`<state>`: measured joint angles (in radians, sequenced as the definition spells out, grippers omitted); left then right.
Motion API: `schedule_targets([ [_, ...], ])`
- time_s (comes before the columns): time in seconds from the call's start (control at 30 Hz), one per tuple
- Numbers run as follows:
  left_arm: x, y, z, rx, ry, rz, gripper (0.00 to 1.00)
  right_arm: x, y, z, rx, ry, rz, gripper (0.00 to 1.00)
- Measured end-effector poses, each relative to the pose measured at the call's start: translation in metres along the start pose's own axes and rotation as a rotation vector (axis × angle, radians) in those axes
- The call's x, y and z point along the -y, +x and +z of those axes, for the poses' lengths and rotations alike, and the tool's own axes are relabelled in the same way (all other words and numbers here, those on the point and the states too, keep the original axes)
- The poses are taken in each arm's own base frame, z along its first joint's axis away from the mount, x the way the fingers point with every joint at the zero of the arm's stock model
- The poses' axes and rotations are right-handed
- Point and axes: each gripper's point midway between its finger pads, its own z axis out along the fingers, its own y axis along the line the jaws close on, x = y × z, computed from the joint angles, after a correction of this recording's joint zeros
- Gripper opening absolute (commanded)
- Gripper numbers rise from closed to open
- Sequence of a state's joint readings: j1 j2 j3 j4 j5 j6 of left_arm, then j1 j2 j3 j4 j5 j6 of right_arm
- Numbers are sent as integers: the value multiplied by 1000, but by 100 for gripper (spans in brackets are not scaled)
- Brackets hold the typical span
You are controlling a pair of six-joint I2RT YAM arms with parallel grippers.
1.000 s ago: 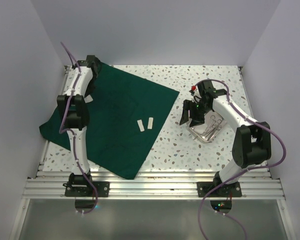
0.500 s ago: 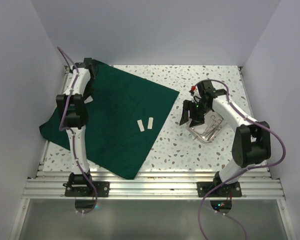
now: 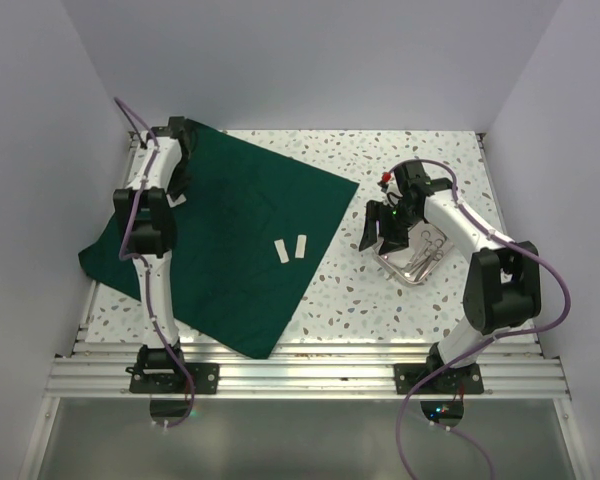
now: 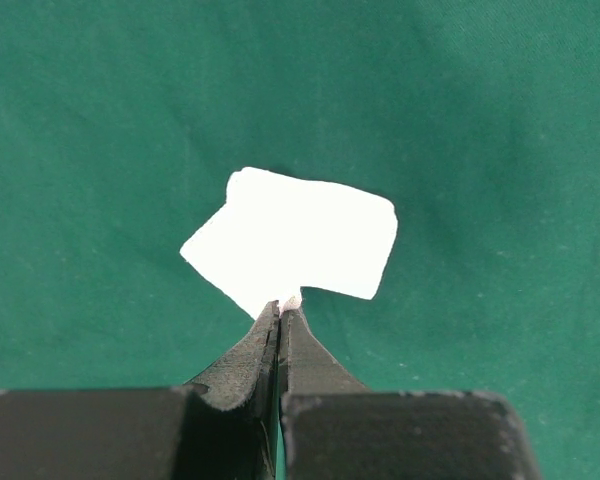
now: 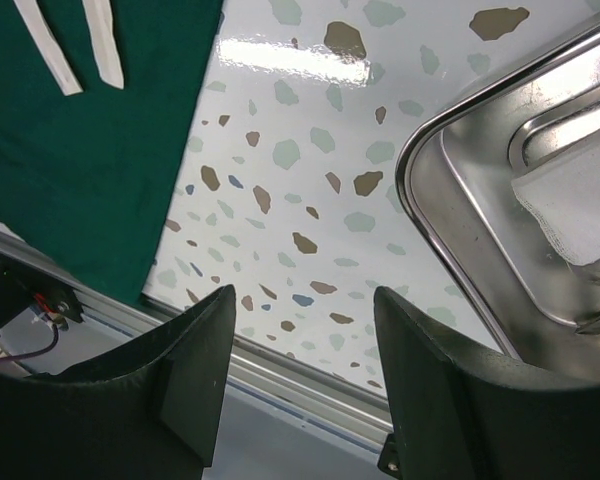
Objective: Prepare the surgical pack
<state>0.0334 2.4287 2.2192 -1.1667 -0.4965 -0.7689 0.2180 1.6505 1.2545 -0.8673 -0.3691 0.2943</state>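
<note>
Early going on this pack, by the look of things. Spread flat over the left half of the table: the large dark green cloth sheet [image 3: 240, 240], no fold started anywhere. Lying on its right-hand part, side by side: two narrow white strips [image 3: 281, 251]. Well off the cloth, on bare tabletop to the right: the shiny rectangular steel tray [image 3: 410, 280], with steel scissor-like instruments [image 3: 430, 245] and a white gauze-like pad [image 5: 580, 210] inside.

Up at the far left corner of the cloth, the left gripper [image 4: 281, 308]: pinched fully closed on the edge of a small white paper-like scrap [image 4: 295, 240], green fabric right behind it. Cannot tell whether the scrap touches the cloth or hangs just above.

Across the table, the right gripper [image 5: 300, 370]: spread wide, nothing between the fingers, hovering over bare tabletop just beside the tray's corner.

Left to do, judging from this layout: bringing tray and contents onto the sheet, placing the scrap, then folding the cloth up into a bundle. Most of the job ahead, then.

Underneath it all, a pale terrazzo-pattern tabletop [image 3: 380, 300], flecked with brown, grey and green chips, glossy enough to throw back a glare. Along the near edge, a silver aluminium rail [image 3: 310, 378] carrying both arm bases. Closing in on three sides, plain white walls [image 3: 310, 60].
</note>
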Motion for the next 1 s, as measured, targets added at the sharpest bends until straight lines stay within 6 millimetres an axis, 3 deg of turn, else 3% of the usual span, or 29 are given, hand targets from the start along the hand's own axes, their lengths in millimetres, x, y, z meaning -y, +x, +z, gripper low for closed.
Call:
schedule_targets([
  [0.47, 13, 6, 20, -40, 34, -60, 0, 0, 0, 0, 0, 0, -2, 62],
  [1.0, 24, 0, 22, -41, 88, -121, 0, 3, 2, 9, -29, 8, 8, 62],
])
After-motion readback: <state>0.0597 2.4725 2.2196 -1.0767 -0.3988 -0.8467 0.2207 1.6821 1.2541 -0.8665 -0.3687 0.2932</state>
